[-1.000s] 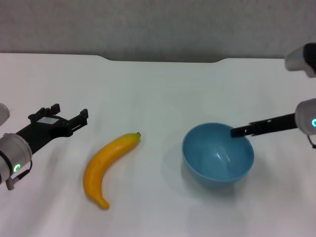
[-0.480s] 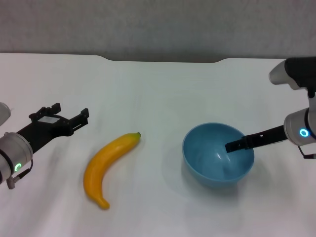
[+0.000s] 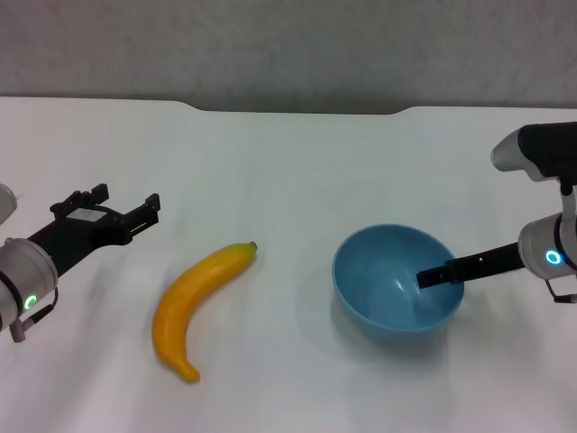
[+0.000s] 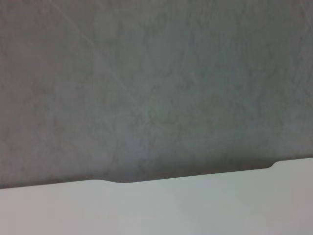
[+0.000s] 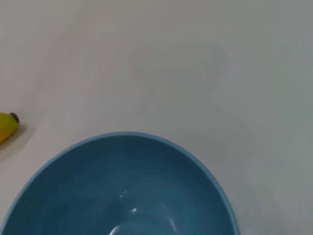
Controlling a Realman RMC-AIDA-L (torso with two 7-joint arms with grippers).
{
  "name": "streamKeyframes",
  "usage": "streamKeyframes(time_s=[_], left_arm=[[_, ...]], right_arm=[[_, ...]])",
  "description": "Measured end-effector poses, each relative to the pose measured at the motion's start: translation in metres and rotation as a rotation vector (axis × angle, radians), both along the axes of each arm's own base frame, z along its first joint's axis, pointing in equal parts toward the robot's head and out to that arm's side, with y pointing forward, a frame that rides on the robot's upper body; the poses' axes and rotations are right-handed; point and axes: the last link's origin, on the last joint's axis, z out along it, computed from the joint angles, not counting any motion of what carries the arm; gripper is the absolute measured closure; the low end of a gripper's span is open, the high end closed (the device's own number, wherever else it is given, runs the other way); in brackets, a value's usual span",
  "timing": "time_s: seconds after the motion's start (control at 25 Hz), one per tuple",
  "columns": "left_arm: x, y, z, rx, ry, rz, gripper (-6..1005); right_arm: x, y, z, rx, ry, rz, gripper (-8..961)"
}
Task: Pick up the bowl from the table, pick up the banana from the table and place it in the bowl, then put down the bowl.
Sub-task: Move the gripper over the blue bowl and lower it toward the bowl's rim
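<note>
The light-blue bowl (image 3: 386, 290) stands upright on the white table (image 3: 288, 162), right of centre. It fills the lower part of the right wrist view (image 5: 122, 196). The yellow banana (image 3: 194, 302) lies on the table to the bowl's left, stem tip toward the bowl. Only that tip shows in the right wrist view (image 5: 7, 126). My right gripper (image 3: 433, 275) reaches from the right over the bowl's near-right rim, its dark end inside the bowl. My left gripper (image 3: 126, 203) is open and empty, hovering left of the banana and apart from it.
The table's far edge has a shallow notch (image 3: 297, 110) against a grey wall, which also shows in the left wrist view (image 4: 195, 171). Bare tabletop (image 3: 270, 379) lies between the banana and the bowl and in front of both.
My right gripper has come down from the bowl's far-right rim into the bowl. The bowl, the banana and the left arm have hardly moved.
</note>
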Motion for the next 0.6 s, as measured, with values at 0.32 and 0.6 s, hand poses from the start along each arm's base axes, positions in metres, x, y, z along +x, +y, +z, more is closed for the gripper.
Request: streamKeyframes(time_s=[0.32,0.6], left_arm=[[0.001,0.0,0.0,0.001,-0.003,0.001,120],[0.0,0.0,-0.001,-0.001,-0.001,0.003,119]], right_arm=[[0.004,-0.004,-0.01,-0.016,-0.014,0.022,114],[0.003,-0.004,-0.012,-0.017,-0.03,0.042,122]])
